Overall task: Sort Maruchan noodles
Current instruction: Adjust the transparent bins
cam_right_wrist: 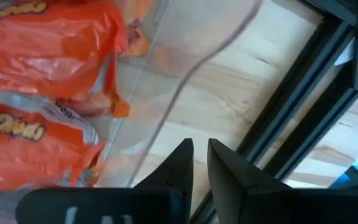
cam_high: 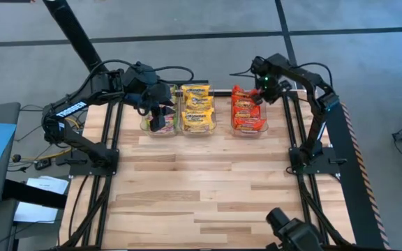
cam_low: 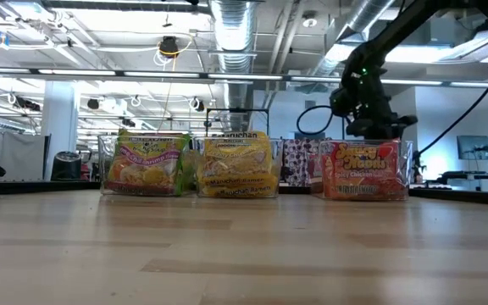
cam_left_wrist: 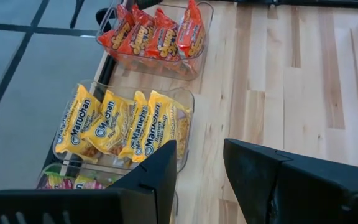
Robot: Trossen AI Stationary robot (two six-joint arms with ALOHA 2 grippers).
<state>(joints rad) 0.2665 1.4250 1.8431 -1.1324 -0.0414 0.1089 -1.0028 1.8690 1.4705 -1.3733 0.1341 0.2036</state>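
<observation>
From above, the left tool (cam_high: 160, 111) covers most of the leftmost clear bin (cam_high: 145, 127), so the green-and-pink noodle packets (cam_high: 158, 124) there show only as a sliver and cannot be counted. In the left wrist view the same packets (cam_left_wrist: 73, 182) are cut off behind that tool's dark fingers (cam_left_wrist: 157, 180). The right wrist view crops the red-orange packets (cam_right_wrist: 36, 50) at the frame edges, their lettering only partly legible, and the clear bin wall (cam_right_wrist: 145, 81) is a blur. In the low view, the packets behind each front one are hidden, and the right tool (cam_low: 371, 127) is partly lost behind the red-orange packets (cam_low: 364, 169).
</observation>
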